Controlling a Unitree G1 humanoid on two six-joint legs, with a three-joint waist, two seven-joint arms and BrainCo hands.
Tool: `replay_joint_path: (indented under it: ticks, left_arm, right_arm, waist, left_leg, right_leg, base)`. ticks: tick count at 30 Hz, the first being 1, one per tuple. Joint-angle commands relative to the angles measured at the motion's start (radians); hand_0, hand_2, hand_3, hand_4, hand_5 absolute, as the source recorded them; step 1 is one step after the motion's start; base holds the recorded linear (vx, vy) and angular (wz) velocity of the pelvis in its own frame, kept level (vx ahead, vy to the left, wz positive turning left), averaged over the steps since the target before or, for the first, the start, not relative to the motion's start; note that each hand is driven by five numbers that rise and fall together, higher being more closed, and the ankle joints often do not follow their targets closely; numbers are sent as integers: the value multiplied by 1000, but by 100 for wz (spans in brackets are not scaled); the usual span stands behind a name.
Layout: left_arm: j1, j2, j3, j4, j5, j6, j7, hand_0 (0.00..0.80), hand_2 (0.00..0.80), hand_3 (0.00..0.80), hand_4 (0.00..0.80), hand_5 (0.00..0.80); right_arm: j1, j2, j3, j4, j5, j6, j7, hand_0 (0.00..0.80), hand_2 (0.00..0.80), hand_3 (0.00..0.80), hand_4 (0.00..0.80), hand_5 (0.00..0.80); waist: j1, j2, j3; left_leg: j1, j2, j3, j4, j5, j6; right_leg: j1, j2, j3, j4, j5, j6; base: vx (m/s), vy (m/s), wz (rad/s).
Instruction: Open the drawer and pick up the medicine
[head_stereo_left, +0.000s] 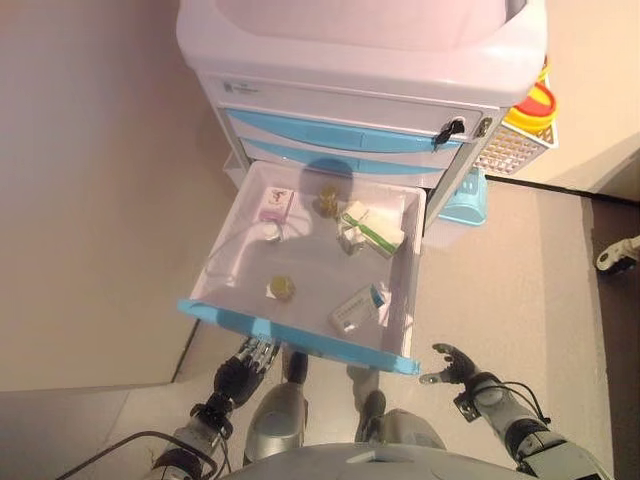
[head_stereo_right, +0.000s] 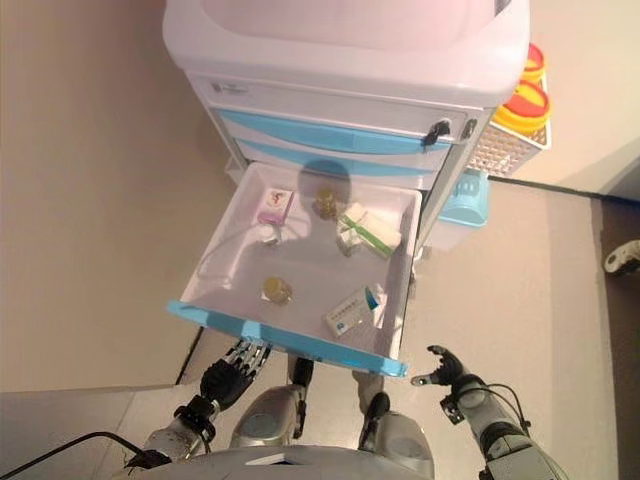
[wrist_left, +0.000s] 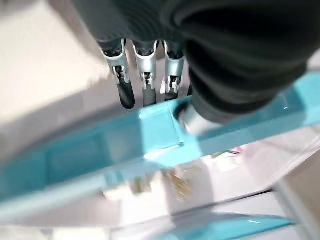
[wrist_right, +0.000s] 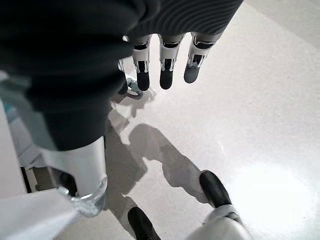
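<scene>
The cart's lowest drawer (head_stereo_left: 232, 238) stands pulled out, with a light blue front (head_stereo_left: 300, 335). In it lie a pink box (head_stereo_left: 277, 205), a white and green box (head_stereo_left: 372, 230), a white and blue box (head_stereo_left: 358, 308), two round gold items (head_stereo_left: 283, 289) and a thin white cord. My left hand (head_stereo_left: 250, 362) is just below the drawer front, with straight fingers (wrist_left: 145, 65) at its lower edge. My right hand (head_stereo_left: 455, 365) hangs open and empty over the floor, right of the drawer's front corner, and its fingers (wrist_right: 167, 70) hold nothing.
The white cart (head_stereo_left: 360, 60) has two shut blue drawers above. A white mesh basket (head_stereo_left: 515, 150) with yellow and red items hangs on its right side, above a light blue bin (head_stereo_left: 465, 200). A beige wall (head_stereo_left: 90, 180) stands close on the left.
</scene>
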Motion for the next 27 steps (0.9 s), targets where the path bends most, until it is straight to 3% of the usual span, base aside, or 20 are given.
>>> replay_joint_path:
  ticks: [1,4,6,12,15,17,21,25,27]
  left_arm:
    - [99,84,-50,62,213,-138,225,0,0,0,0,0]
    - [61,96,-44,99,403,-213,493,0,0,0,0,0]
    - [36,104,-61,109,498,-220,594,0,0,0,0,0]
    - [-20,134,-158,129,737,-177,726,0,0,0,0,0]
    - [-46,152,-212,131,805,-130,724,0,0,0,0,0]
    - [-51,154,-248,117,835,-115,717,0,0,0,0,0]
    - [-20,136,-266,63,815,-111,717,0,0,0,0,0]
    - [-5,110,-244,62,823,-110,703,0,0,0,0,0]
    - [-7,102,-243,71,824,-104,701,0,0,0,0,0]
  right_arm:
    - [8,-4,-16,-9,-2,13,-57,0,0,0,0,0]
    - [32,2,-43,16,30,55,-119,0,0,0,0,0]
    - [45,0,-65,30,51,73,-161,0,0,0,0,0]
    - [59,-36,-135,50,116,119,-308,0,0,0,0,0]
    - [48,-108,-206,13,161,77,-385,0,0,0,0,0]
    - [37,-163,-256,-125,166,37,-461,0,0,0,0,0]
    - [66,-221,-297,-681,84,82,-516,0,0,0,0,0]
    - [40,-256,-274,-1061,-66,-19,-453,0,0,0,0,0]
    - [10,-289,-242,-1132,-96,-80,-402,0,0,0,0,0]
  waist:
    - [16,-66,0]
    - [-2,-77,-23]
    - [-14,-83,-34]
    - [-48,-98,-59]
    - [-71,-100,-70]
    - [-93,-98,-77]
    - [-137,-84,-83]
    - [-158,-72,-91]
    - [-156,-70,-95]
  left_leg:
    - [16,-102,23,37,-143,55]
    - [40,-105,27,19,-151,67]
    - [53,-106,33,5,-153,73]
    - [95,-104,66,-40,-160,92]
    - [118,-103,90,-62,-165,102]
    - [131,-104,104,-75,-170,109]
    - [145,-110,129,-97,-178,121]
    - [144,-119,141,-111,-180,129]
    - [144,-123,141,-114,-182,130]
  right_leg:
    - [11,14,45,-64,66,22]
    - [17,17,62,-76,73,27]
    - [20,19,74,-86,82,32]
    - [22,21,116,-112,112,54]
    - [21,21,141,-121,129,67]
    - [17,20,163,-125,139,74]
    - [0,14,198,-133,151,85]
    - [-22,6,219,-134,154,97]
    - [-28,2,222,-133,154,100]
  base:
    - [88,25,-1]
    - [89,24,-7]
    - [54,13,-16]
    - [32,10,-16]
    - [31,43,-51]
    - [19,87,-25]
    - [-26,120,-39]
    - [-45,107,-21]
    - [-25,62,-13]
